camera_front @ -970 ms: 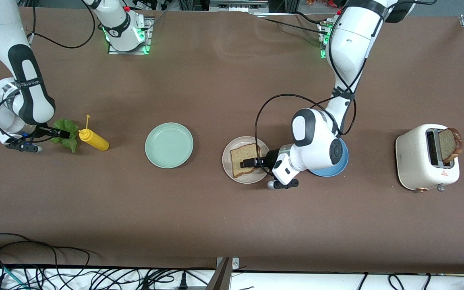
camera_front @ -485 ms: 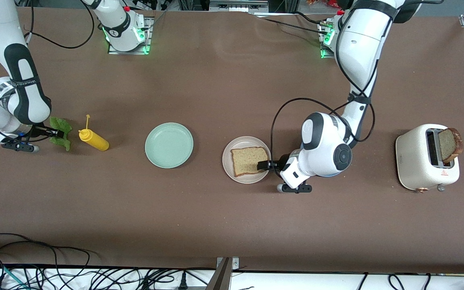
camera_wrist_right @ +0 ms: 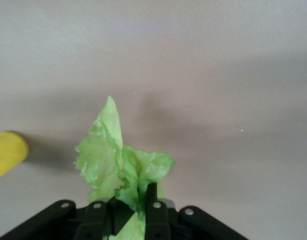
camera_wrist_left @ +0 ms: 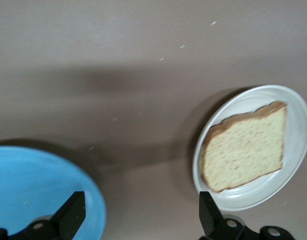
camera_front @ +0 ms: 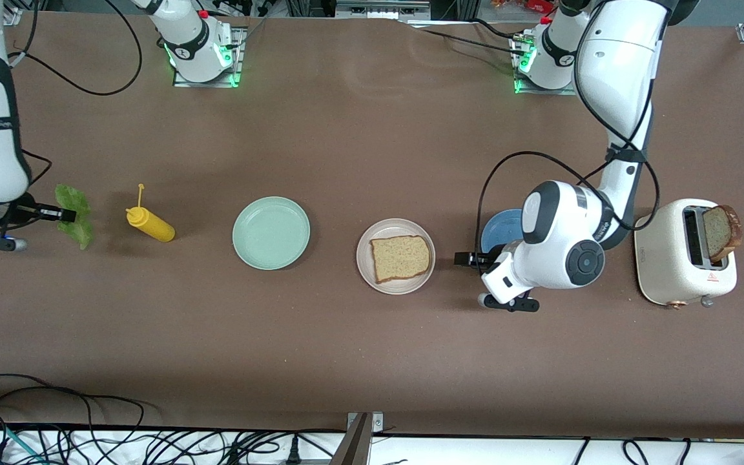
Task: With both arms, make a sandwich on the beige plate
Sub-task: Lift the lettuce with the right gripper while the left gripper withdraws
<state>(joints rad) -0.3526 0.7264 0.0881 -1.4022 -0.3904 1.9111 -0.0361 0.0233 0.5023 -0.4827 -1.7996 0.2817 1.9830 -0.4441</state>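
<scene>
One bread slice (camera_front: 400,258) lies flat on the beige plate (camera_front: 365,258). A second slice (camera_front: 723,231) stands in the toaster (camera_front: 669,258). My left gripper (camera_front: 465,259) is open and empty, low over the table between the beige plate and the blue plate (camera_front: 498,229). The left wrist view shows its fingers (camera_wrist_left: 71,212) spread wide, with the slice (camera_wrist_left: 246,147) on the plate (camera_wrist_left: 293,105) ahead. My right gripper (camera_front: 65,214) is shut on the green lettuce leaf (camera_front: 75,219) above the table at the right arm's end. The right wrist view shows the leaf (camera_wrist_right: 118,160) pinched between the fingertips (camera_wrist_right: 152,197).
A yellow mustard bottle (camera_front: 149,223) lies beside the lettuce, and it also shows in the right wrist view (camera_wrist_right: 8,152). A mint-green plate (camera_front: 271,232) sits between the bottle and the beige plate. The blue plate (camera_wrist_left: 33,185) lies partly under the left arm.
My left gripper has drawn back off the slice toward the left arm's end, leaving it on the beige plate. My right gripper has carried the lettuce away from the bottle.
</scene>
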